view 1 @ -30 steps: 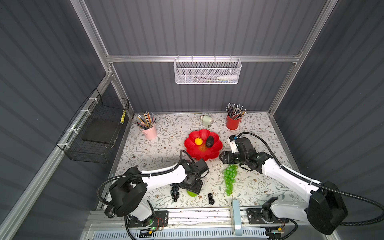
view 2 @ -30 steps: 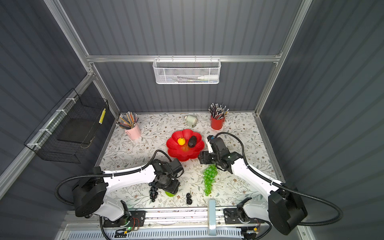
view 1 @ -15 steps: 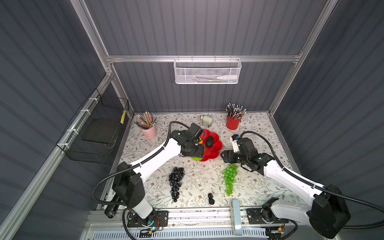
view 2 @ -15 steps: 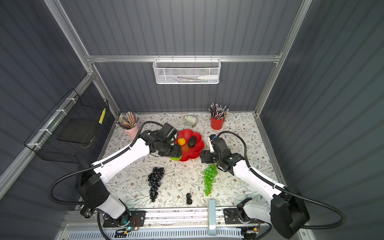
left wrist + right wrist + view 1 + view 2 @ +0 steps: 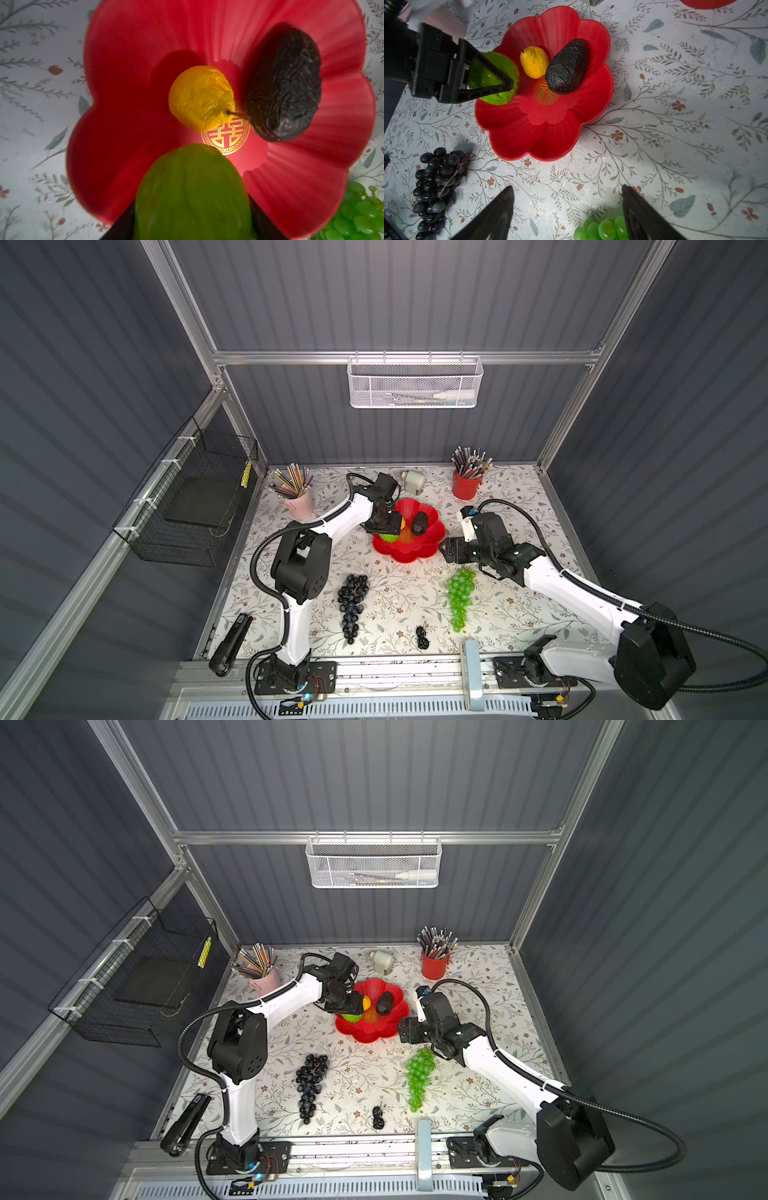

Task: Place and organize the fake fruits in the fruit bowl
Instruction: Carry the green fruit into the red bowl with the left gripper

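The left gripper [image 5: 506, 84], pinching the green ball [image 5: 191, 187], is hovering over the bowl [image 5: 542, 143] rim beside the pear [image 5: 534, 62] and dark oval [image 5: 566, 66]; the right gripper [image 5: 568, 188] is gaping empty

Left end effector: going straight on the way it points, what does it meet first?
Probably the floor of the red bowl near its gold emblem, the held green fruit touching first; depth unclear.

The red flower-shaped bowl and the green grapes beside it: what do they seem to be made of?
Red bowl: probably moulded plastic, glossy; it shows an even sheen, fine ribbed petals and a printed-looking gold emblem. Green grapes: probably translucent plastic; light glows through the smooth beads. Neither can be confirmed by look alone.
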